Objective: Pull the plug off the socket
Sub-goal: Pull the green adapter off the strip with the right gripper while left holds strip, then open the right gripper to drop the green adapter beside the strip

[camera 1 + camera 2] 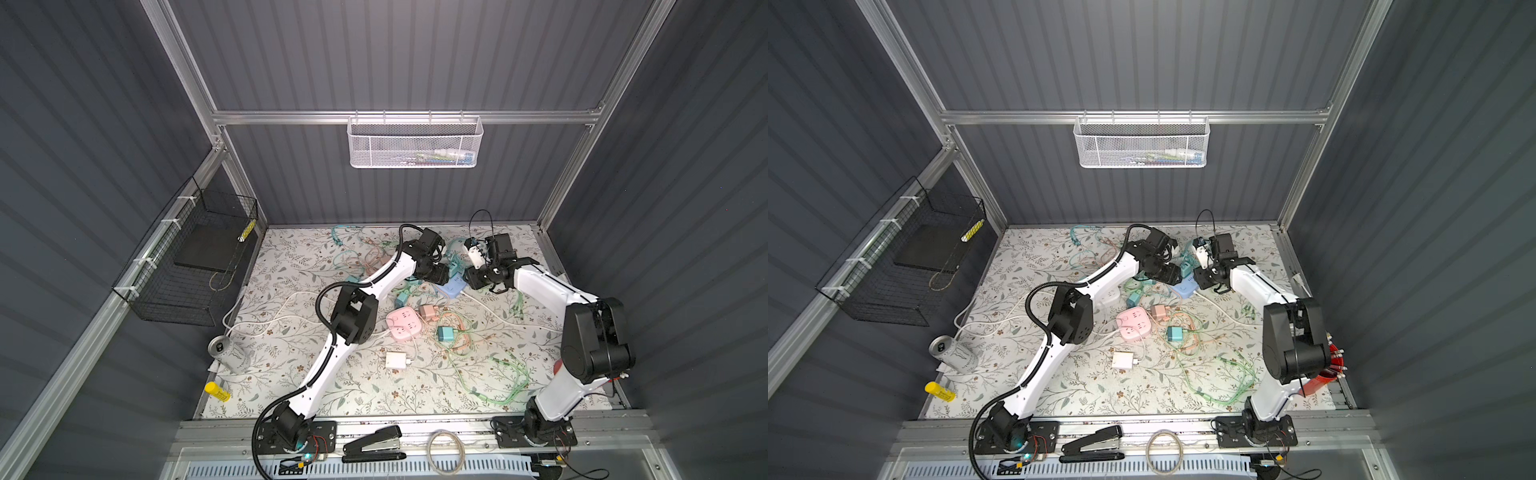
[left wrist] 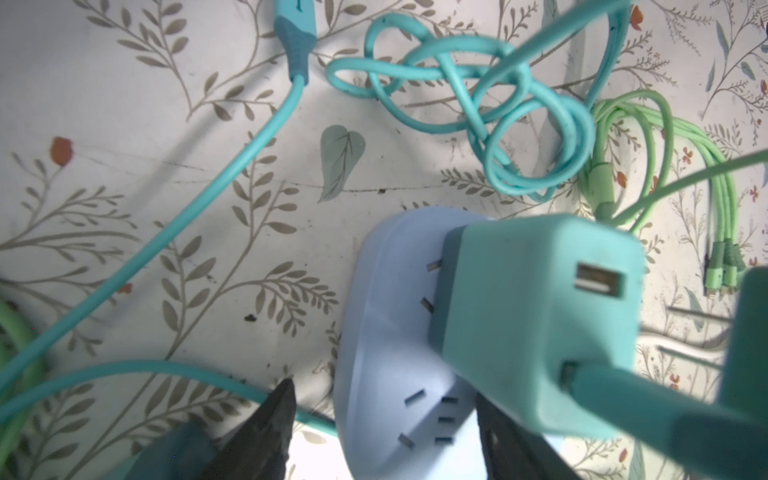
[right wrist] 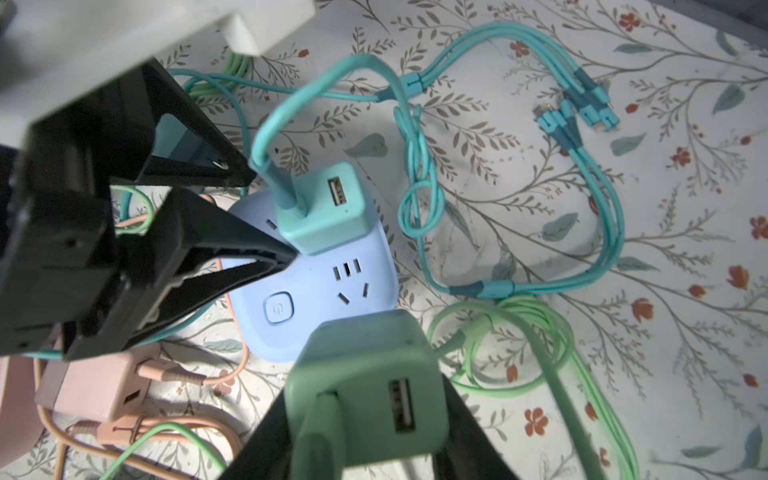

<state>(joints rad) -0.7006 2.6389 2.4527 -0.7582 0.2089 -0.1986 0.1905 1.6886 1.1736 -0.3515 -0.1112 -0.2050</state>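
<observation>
Dark grey ribbed walls and an aluminium frame shut in a bench (image 1: 365,399) covered with a leaf-and-flower print. Near the middle of the bench's back edge lies a blue socket (image 1: 454,286) (image 3: 316,299). Both arms meet over it, and in both top views much of it shows between their black wrists.

The right claw (image 3: 368,399) is closed on a green plug (image 3: 365,374), with a dark finger against each side. In the right wrist view the plug covers one corner of the socket, so I cannot tell whether its prongs sit in the slots or are clear of them. The fingers run off the picture's edge.

The left claw (image 2: 382,390) stands partly open with nothing in its grip. One of its fingers (image 2: 270,428) is beside the socket and apart from it. The other overlaps the socket's face just beside a teal plug (image 2: 532,316), which stands plugged into the socket; whether they touch is hard to judge. The teal plug is blurred in the left wrist view.

A teal cable (image 3: 519,166) and a green cable (image 3: 519,345) loop on the bench beside the socket. Nearer the bench's middle lie a pink socket (image 1: 403,324) and a white plug (image 1: 395,359). A can (image 1: 226,351) lies at the left edge. A white mesh basket (image 1: 374,149) hangs on the back wall, its contents too small to make out.
</observation>
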